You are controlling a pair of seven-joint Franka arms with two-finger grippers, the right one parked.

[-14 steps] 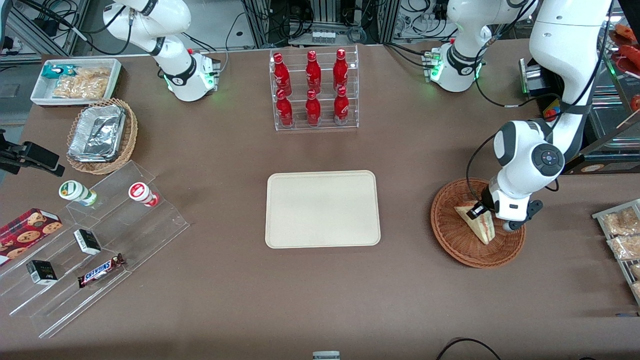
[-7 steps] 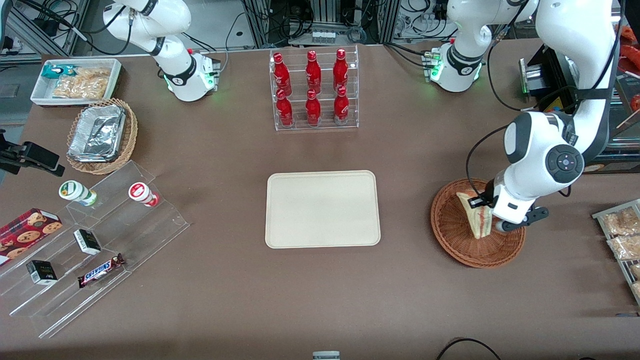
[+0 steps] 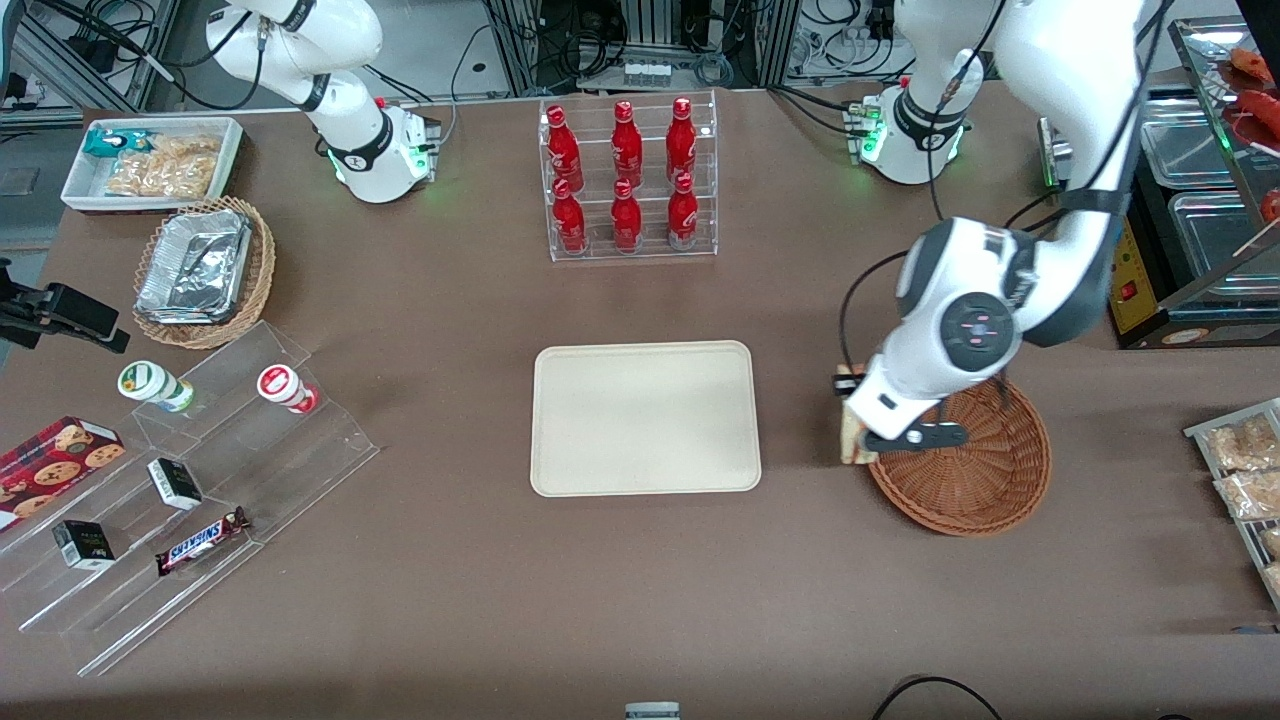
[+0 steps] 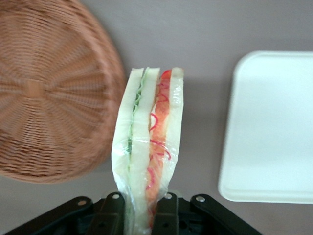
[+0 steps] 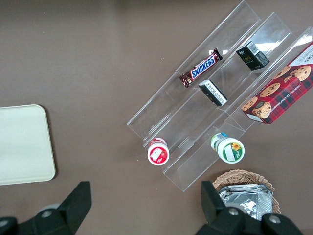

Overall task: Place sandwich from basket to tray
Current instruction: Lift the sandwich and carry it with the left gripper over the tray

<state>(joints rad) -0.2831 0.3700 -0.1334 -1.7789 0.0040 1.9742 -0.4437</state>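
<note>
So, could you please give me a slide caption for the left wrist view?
Gripper shut on the sandwich, held above the table between the basket and the tray.

A clear stepped rack (image 5: pixel 220 93) lies on the brown table (image 5: pixel 98 58) — a Snickers bar (image 5: pixel 200 67), two small dark boxes (image 5: pixel 213 92), a cookie box (image 5: pixel 279 93) and two capped cups (image 5: pixel 158 152) on it. The tray (image 5: pixel 22 144) shows at the edge — the foil-filled basket (image 5: pixel 244 193) near the cups.
</note>
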